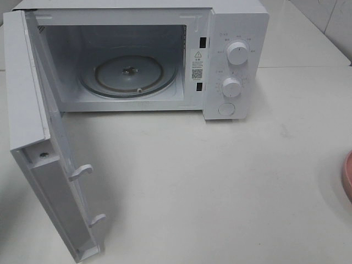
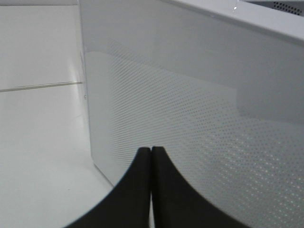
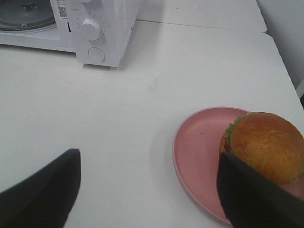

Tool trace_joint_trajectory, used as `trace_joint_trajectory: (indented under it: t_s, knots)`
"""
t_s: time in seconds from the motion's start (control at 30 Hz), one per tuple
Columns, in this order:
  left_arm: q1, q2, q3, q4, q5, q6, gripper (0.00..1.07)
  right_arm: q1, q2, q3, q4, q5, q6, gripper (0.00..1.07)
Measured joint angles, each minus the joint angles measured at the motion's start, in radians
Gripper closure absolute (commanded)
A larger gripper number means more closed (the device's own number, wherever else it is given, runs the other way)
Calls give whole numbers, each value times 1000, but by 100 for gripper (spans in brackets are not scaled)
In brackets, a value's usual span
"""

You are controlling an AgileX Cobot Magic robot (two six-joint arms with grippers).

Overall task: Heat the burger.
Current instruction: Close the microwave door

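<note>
Black right claw (image 3: 147, 190) hangs with jaws wide apart, holding nothing, bare white tabletop (image 3: 118, 118) stretching ahead toward the open white microwave (image 3: 102, 28). Just beside one finger (image 3: 256, 199), the glossy brown-bunned burger (image 3: 266, 145) sits on the round pink plate (image 3: 199, 152). Left claw (image 2: 151, 152) is pressed together against the microwave's perforated door.

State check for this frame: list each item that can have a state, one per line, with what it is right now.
microwave door: swung fully open.
microwave cavity: empty of food; only the glass turntable is inside.
burger: on the pink plate, not gripped.
left gripper: fingers shut, holding nothing, close to the perforated door panel.
right gripper: fingers wide open above the table by the plate.
</note>
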Motion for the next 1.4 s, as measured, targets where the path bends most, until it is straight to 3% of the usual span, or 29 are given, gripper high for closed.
trace_joint_trajectory:
  t_s: [0.2, 0.37, 0.43, 0.5, 0.53, 0.57, 0.63, 0.8, 0.9, 0.97, 1.07, 1.3, 1.4]
  knots:
    - [-1, 70, -15, 26, -72, -8, 107, 0, 0, 0, 0, 0, 0, 31]
    - [-67, 119, -61, 40, -66, -20, 107, 0, 0, 0, 0, 0, 0, 31]
    - [-154, 156, -91, -23, -16, 10, 107, 0, 0, 0, 0, 0, 0, 31]
    - [-180, 165, -95, -50, -15, 23, 107, 0, 0, 0, 0, 0, 0, 31]
    - [-230, 180, -101, -116, -15, 55, 107, 0, 0, 0, 0, 0, 0, 31]
    - [-230, 180, -101, -116, -15, 55, 107, 0, 0, 0, 0, 0, 0, 31]
    - [-296, 200, -112, -214, -17, 105, 107, 0, 0, 0, 0, 0, 0, 31]
    - [-401, 250, -155, -345, -17, 164, 107, 0, 0, 0, 0, 0, 0, 31]
    - [-423, 259, -164, -368, -17, 172, 107, 0, 0, 0, 0, 0, 0, 31]
    - [-502, 311, -207, -481, -17, 218, 107, 0, 0, 0, 0, 0, 0, 31]
    - [-557, 348, -246, -560, -16, 252, 107, 0, 0, 0, 0, 0, 0, 31]
    - [-650, 422, -343, -687, -14, 292, 107, 0, 0, 0, 0, 0, 0, 31]
    - [-703, 470, -426, -750, -12, 322, 107, 0, 0, 0, 0, 0, 0, 31]
